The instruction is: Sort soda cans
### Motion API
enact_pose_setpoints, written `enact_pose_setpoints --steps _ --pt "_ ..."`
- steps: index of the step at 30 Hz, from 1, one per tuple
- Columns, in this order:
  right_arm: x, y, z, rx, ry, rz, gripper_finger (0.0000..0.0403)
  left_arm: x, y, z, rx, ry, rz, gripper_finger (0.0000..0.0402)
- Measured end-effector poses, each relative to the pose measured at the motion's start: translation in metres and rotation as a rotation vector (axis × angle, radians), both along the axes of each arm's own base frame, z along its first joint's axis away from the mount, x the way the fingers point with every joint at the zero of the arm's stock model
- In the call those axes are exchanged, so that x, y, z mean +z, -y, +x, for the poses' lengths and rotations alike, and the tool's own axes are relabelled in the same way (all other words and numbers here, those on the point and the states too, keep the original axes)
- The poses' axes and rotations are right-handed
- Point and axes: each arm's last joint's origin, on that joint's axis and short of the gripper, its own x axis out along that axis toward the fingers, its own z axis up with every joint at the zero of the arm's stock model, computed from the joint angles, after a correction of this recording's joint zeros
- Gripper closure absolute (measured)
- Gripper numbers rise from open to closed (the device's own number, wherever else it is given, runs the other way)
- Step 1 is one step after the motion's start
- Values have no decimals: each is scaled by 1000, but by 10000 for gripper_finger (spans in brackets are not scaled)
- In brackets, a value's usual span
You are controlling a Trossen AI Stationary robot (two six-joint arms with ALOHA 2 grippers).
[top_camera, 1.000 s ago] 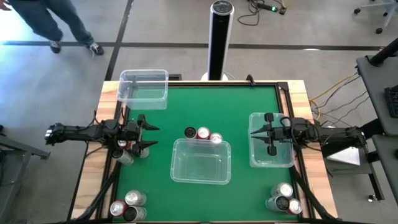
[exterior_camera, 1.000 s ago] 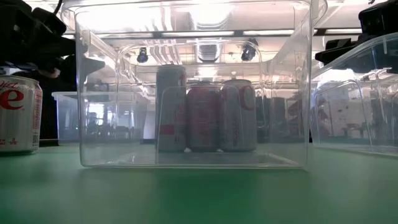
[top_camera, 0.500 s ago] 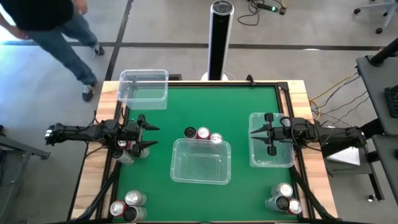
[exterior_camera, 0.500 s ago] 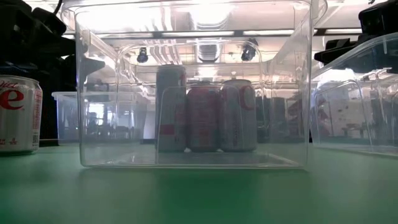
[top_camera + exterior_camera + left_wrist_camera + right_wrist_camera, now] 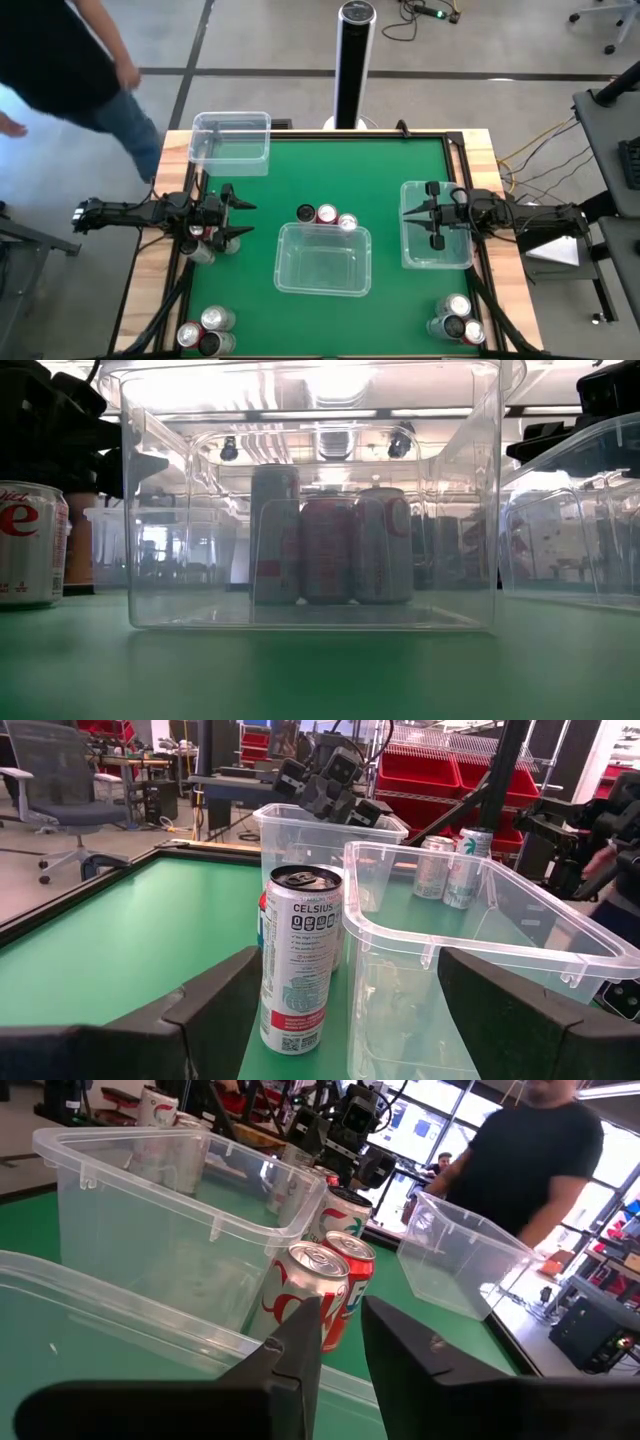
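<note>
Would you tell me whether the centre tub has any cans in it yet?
Empty. From above, the centre tub shows only bare floor; three cans stand upright just outside its far wall.

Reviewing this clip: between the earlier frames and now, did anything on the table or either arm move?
Nothing on the table changed. Only the person beyond the far left corner walked closer to the table's left side. The left gripper, the right gripper, the three tubs and all the cans kept their places; nothing was grasped or released.

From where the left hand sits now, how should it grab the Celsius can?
Grip the Celsius can mid-body across its round side, coming level from the left hand. It stands upright and tall; the clear tub sits close on one side, so keep the fingers clear of it.
</note>
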Motion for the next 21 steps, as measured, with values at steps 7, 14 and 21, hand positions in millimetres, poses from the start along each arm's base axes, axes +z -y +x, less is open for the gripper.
enact_pose_setpoints --steps 7,14,21 --pt "13 -1 0 28 104 301 345 0 0 0 1 0 0 114" --pt "39 20 -8 -425 687 1253 335 0 0 0 1 -2 0 114" --pt "40 24 -8 -510 844 1467 328 0 0 0 1 -2 0 114"
